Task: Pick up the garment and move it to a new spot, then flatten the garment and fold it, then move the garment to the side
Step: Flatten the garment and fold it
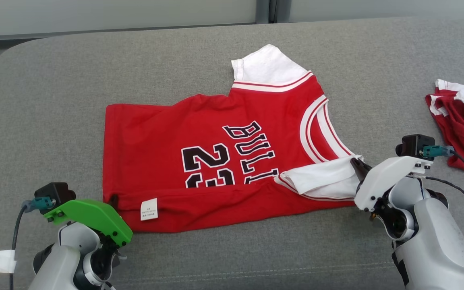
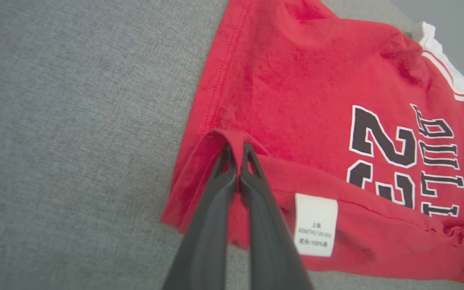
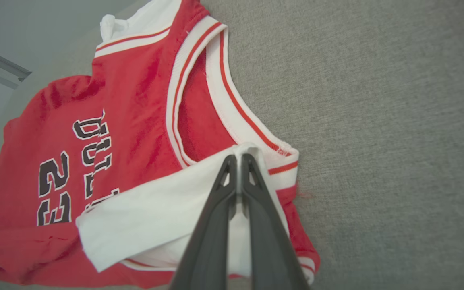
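Grey cushion (image 1: 54,100) serves as your worktop. At 7 o'clock, left gripper (image 1: 113,200) pinches the jersey (image 1: 167,137) at its hem corner (image 2: 232,137); at 4 o'clock, right gripper (image 1: 356,162) pinches its white sleeve (image 1: 320,177). Jersey lies centre, near edge turned over. Likely step: folding. Next, you let go of both corners together.

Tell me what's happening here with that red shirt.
The robot is mid-fold on a red jersey lying on a grey cushion. Its left gripper is shut on the near hem corner, its right gripper shut on the near white sleeve, and the near edge is turned over the front. Another red garment lies to the right.
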Available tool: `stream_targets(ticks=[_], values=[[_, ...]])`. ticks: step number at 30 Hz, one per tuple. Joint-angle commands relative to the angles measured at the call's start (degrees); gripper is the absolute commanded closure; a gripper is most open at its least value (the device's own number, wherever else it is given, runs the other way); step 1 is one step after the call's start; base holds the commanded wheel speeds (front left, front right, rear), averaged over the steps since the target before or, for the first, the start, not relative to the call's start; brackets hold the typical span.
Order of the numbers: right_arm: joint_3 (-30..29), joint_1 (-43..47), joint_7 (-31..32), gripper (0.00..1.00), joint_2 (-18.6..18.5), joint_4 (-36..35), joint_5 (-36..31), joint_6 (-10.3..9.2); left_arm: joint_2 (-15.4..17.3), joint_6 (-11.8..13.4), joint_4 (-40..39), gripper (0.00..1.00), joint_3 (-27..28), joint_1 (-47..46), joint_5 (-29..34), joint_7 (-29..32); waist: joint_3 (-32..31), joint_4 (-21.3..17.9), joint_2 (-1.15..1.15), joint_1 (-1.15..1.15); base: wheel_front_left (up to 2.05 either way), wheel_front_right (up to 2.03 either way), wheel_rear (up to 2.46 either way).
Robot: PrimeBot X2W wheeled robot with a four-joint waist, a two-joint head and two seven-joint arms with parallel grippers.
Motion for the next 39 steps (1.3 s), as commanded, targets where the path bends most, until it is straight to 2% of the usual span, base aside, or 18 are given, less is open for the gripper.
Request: stream_targets(ticks=[1, 2, 3, 4, 5, 6, 7, 14, 22, 26, 31, 39], values=[[0.29, -1.49, -0.73, 1.0, -0.48, 1.69, -0.42, -0.01, -0.13, -0.51, 0.68, 1.0, -0.12, -1.35, 0.55, -0.34, 0.38, 0.03, 0.0, 0.0, 0.0, 0.0, 0.0], [0.5, -2.26, -1.22, 1.0, -0.49, 2.75, -0.42, -0.01, -0.21, -0.52, 1.17, 1.0, -0.17, -1.7, 0.64, -0.44, 0.42, 0.07, 0.0, 0.0, 0.0, 0.0, 0.0], [0.55, -3.01, -1.8, 1.0, -0.47, 3.66, -0.23, -0.01, -0.28, -0.63, 1.47, 0.78, -0.22, -1.98, 0.71, -0.45, 0.4, 0.13, 0.0, 0.0, 0.0, 0.0, 0.0], [0.46, -3.59, -2.25, 0.9, -0.46, 4.54, 0.21, -0.01, -0.34, -0.71, 1.64, 0.55, -0.3, -2.29, 0.79, -0.57, 0.34, 0.21, 0.0, 0.0, 0.0, 0.0, 0.0], [0.23, -4.11, -2.75, 0.66, -0.42, 5.35, 0.77, -0.01, -0.41, -0.89, 1.68, 0.06, -0.39, -2.61, 0.91, -0.85, 0.25, 0.27, 0.0, 0.0, 0.0, 0.0, 0.0], [0.03, -4.61, -3.12, 0.35, -0.38, 6.12, 1.35, -0.01, -0.45, -0.98, 1.72, 0.0, -0.37, -2.89, 0.91, -1.08, 0.13, 0.32, 0.0, 0.0, 0.0, 0.0, 0.0], [0.04, -5.12, -3.52, 0.0, -0.32, 6.67, 1.8, -0.01, -0.41, -1.13, 1.69, 0.0, -0.28, -3.09, 1.01, -1.4, 0.0, 0.37, 0.0, 0.0, 0.0, 0.0, 0.0], [0.43, -7.09, -6.46, 0.0, -0.19, 8.18, 4.23, -0.01, 0.77, -1.76, 0.62, 0.0, -0.4, -2.22, 1.78, -2.61, -1.16, 0.36, 0.0, 0.0, 0.0, 0.0, 0.0], [-1.2, -2.93, -9.87, 0.0, -2.37, 4.45, 6.68, -0.01, 1.42, -0.85, -3.13, 0.0, 0.55, 4.08, 0.65, -4.39, -3.07, 0.42, 0.0, 0.0, 0.0, 0.0, 0.0], [-2.97, 1.31, -11.19, 0.0, -3.27, 1.41, 7.71, -0.01, 0.58, 0.06, -4.41, 0.0, 1.33, 8.44, -0.63, -5.36, -3.85, 0.33, 0.0, 0.0, 0.0, 0.0, 0.0], [-4.17, 7.2, -11.2, 0.0, -2.34, -2.08, 9.29, -0.01, -1.73, 0.33, -3.94, 0.0, 2.65, 12.56, -3.36, -6.67, -4.03, -0.51, 0.0, 0.0, 0.0, 0.0, 0.0], [-3.59, 11.95, -10.94, 0.0, -0.62, -4.19, 10.87, -0.01, -5.05, -0.35, -1.31, 0.0, 5.55, 12.89, -7.26, -8.25, -2.41, -2.15, 0.0, 0.0, 0.0, 0.0, 0.0]])
